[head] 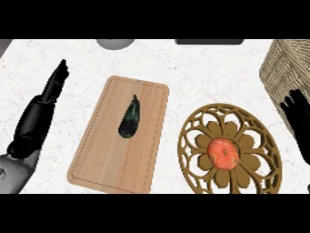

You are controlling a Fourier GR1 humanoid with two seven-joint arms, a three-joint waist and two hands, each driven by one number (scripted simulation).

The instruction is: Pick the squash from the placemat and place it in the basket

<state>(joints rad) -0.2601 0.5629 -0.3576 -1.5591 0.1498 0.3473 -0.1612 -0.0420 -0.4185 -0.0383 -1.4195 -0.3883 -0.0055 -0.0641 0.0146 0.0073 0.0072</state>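
One round orange squash (pixel 223 154) rests on one ornate golden openwork placemat (pixel 197 132), beside one dark eggplant (pixel 129 118) on one wooden cutting board (pixel 93 154), near one woven wicker basket (pixel 295 68); both the left hand (pixel 47 98) and the right hand (pixel 303 123) hold nothing, fingers straight.

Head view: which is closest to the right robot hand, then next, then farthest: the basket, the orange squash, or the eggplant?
From the right robot hand:
1. Wicker basket, just beyond it at the right edge.
2. Orange squash, on the round placemat to its left.
3. Eggplant, on the cutting board, farthest left.
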